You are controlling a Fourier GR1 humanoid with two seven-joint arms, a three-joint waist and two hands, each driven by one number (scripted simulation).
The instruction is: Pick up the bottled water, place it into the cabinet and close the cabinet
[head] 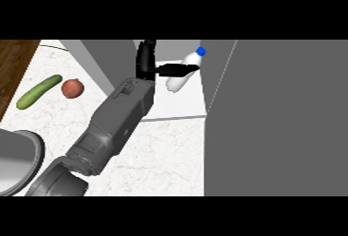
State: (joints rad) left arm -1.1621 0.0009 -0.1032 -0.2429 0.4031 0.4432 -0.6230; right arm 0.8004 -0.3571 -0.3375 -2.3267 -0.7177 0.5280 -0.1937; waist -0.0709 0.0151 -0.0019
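One robot hand [155, 64] shows in the head view, the left, reached into the open cabinet [183, 103] with its thumb curled across the bottled water [182, 73], which lies just to its right, long axis tilted, blue cap up-right toward the door.

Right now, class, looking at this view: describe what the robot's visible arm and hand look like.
One forearm shows: boxy grey panels with raised rectangular plates, joined to a rounded darker grey segment at its lower end. Its hand is glossy black, with slim fingers. No cables or markings show.
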